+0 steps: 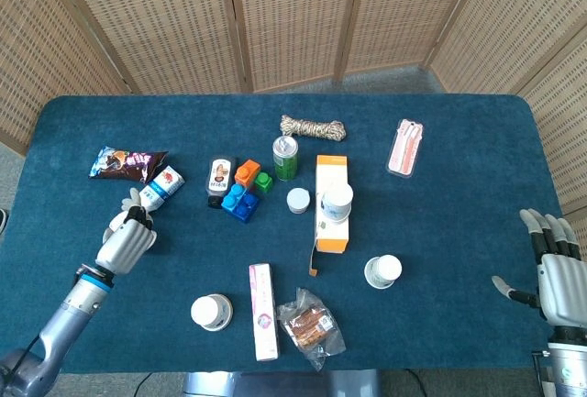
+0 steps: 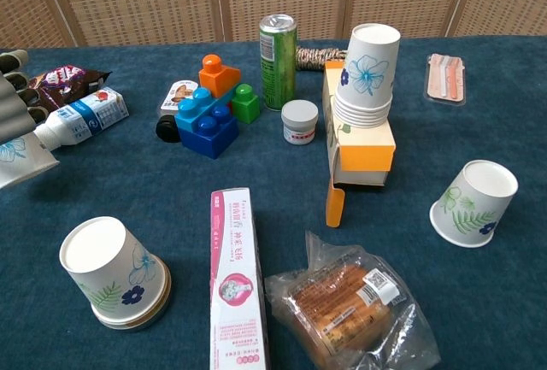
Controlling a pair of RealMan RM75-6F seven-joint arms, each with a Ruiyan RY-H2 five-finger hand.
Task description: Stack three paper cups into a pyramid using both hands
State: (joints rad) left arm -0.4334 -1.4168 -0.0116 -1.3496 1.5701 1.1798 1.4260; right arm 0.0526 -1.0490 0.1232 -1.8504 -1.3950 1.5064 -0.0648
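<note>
My left hand (image 1: 127, 237) grips a floral paper cup (image 2: 19, 158) above the table's left side, just in front of the milk bottle (image 1: 158, 189). In the head view the hand hides that cup; the chest view shows it at the left edge under the fingers (image 2: 17, 88). Another cup (image 1: 212, 312) stands upside down near the front left. A third cup (image 1: 382, 271) stands upside down at the front right. On the orange box (image 1: 331, 232) rests a stack of cups (image 2: 367, 75). My right hand (image 1: 556, 273) hangs open at the table's right edge, holding nothing.
Toy blocks (image 1: 240, 195), a green can (image 1: 285, 157), a small jar (image 1: 298, 200) and a rope coil (image 1: 313, 127) fill the middle. A toothpaste box (image 1: 262, 310) and a bread packet (image 1: 312, 325) lie in front. A snack bag (image 1: 125, 163) lies far left, a pink package (image 1: 404, 147) far right.
</note>
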